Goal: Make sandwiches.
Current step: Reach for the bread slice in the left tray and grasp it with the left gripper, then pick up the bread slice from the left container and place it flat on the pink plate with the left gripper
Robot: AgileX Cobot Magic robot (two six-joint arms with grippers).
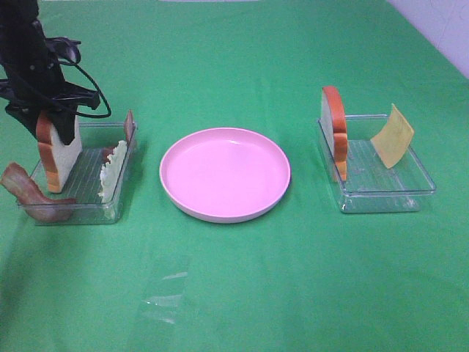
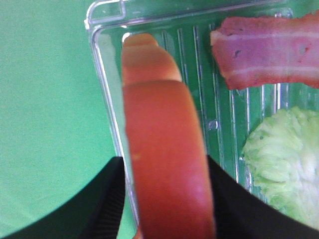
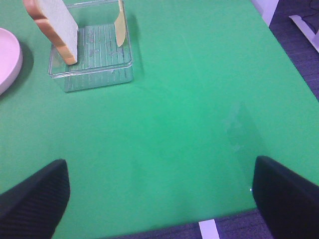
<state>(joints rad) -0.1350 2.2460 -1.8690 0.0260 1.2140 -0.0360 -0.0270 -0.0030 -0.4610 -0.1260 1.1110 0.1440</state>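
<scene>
Bread slices (image 1: 62, 155) (image 1: 335, 121): 2; trays (image 1: 95, 210) (image 1: 381, 201): 2.

Left claw (image 2: 164, 174) points downward near the surface's left edge, its fingers (image 2: 107, 199) set against both sides of an upright bread slice (image 1: 64, 154). Right claw (image 3: 159, 160) hangs above the surface's front right corner, jaws spread wide.

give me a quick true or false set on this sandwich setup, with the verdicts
1. The plate holds a bread slice. False: it is bare.
2. The left gripper straddles the bread standing in the left tray. True.
3. The cheese leans in the left tray. False: it leans in the right tray.
4. The right gripper is open with nothing between its fingers. True.
</scene>
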